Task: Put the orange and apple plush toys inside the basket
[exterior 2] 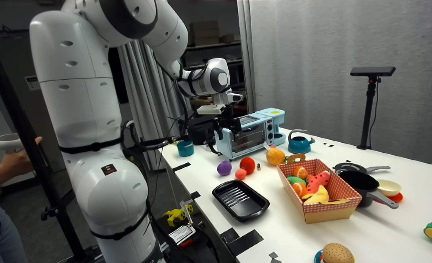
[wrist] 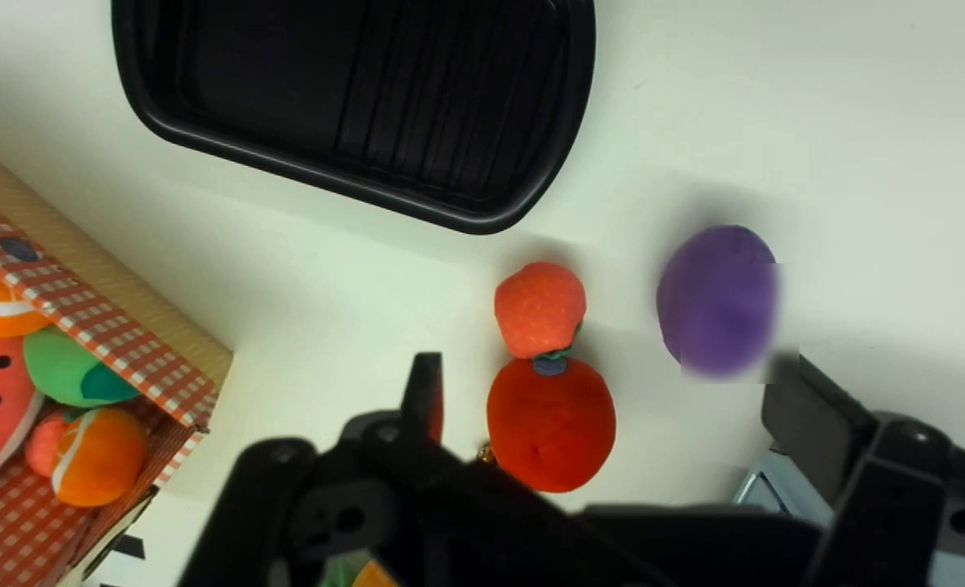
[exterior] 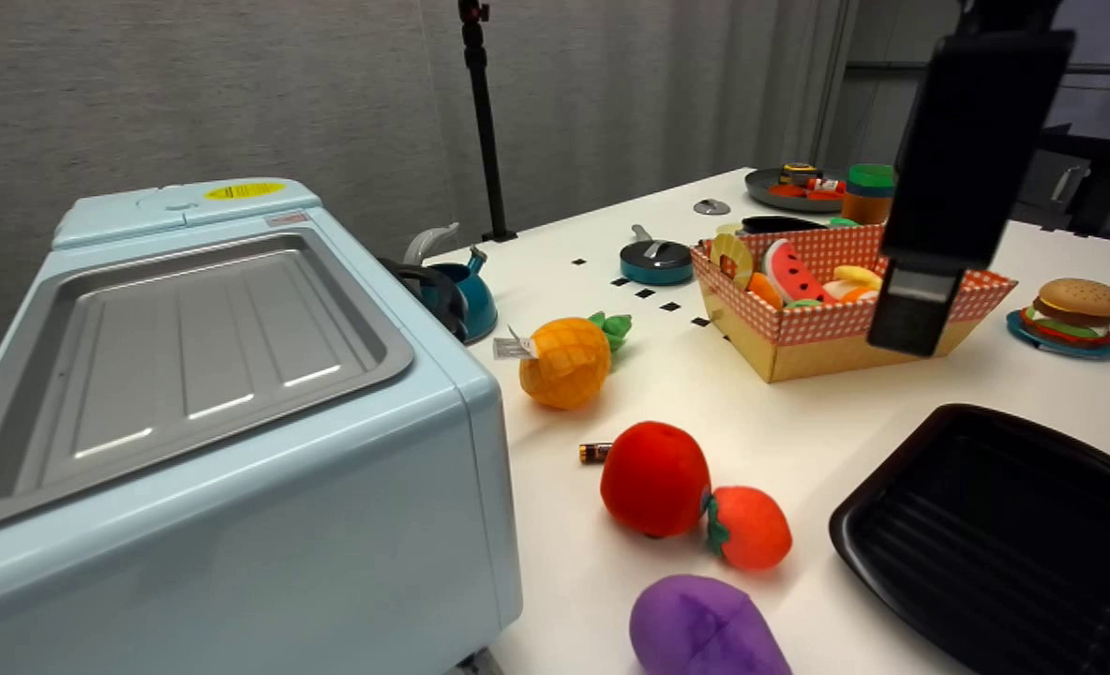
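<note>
My claw (wrist: 605, 383) is wide, fingers (wrist: 812, 424) well apart above the table (wrist: 328, 285). Apple plush (wrist: 552, 428): plain red, round, grey-blue patch at one end. It's on the table, touching the strawberry plush (wrist: 540, 308), patch pointing at it. Near-round, so I can't read a long axis. Two orange plushes (exterior 2: 300, 189) sit in the basket (exterior 2: 329, 216): bright orange, white-lined segment faces showing in an exterior view. Basket's tan outside, red-white check inside; in that view its long axis runs upper left to lower right.
</note>
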Available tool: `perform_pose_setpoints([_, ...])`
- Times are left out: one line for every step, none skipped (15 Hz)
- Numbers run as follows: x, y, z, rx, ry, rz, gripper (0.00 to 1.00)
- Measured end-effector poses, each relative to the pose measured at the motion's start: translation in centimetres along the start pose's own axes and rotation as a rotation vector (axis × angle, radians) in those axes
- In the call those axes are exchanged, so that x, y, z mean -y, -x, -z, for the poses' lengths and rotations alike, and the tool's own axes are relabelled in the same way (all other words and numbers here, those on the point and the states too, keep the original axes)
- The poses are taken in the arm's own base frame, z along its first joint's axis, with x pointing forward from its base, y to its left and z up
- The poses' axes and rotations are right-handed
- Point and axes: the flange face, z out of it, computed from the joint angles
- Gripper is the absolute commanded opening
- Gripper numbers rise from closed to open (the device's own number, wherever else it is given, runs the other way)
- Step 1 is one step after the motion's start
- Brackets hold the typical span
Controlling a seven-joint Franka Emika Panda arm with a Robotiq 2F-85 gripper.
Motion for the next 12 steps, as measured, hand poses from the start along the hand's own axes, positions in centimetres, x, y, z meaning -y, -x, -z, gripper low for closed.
perform_pose_setpoints([0.3, -0.2, -0.2, 0.002, -0.003, 0.005, 1.00])
perform_pose_setpoints([0.6, -0.3, -0.4, 0.004, -0.005, 0.010, 1.00])
perform_pose_setpoints([0.9, -0.5, -0.6, 0.006, -0.007, 0.015, 1.00])
perform_pose_setpoints([1.2, -0.6, -0.8, 0.007, -0.008, 0.020, 1.00])
perform_pose_setpoints([1.5, -0.8, -1.0, 0.009, -0.009, 0.025, 1.00])
perform_pose_setpoints([1.8, -0.9, -1.2, 0.011, -0.009, 0.030, 1.00])
perform_pose_setpoints([2.0, -1.1, -1.5, 0.012, -0.007, 0.034, 1.00])
perform_pose_setpoints([2.2, -1.2, -1.8, 0.013, -0.005, 0.039, 1.00])
perform_pose_setpoints([2.4, -1.4, -2.1, 0.014, -0.004, 0.044, 1.00])
perform_pose_setpoints([2.5, -1.6, -2.5, 0.015, -0.004, 0.047, 1.00])
perform_pose_setpoints([2.6, -1.8, -3.0, 0.017, -0.004, 0.049, 1.00])
perform_pose_setpoints([2.6, -1.9, -3.5, 0.022, -0.003, 0.050, 1.00])
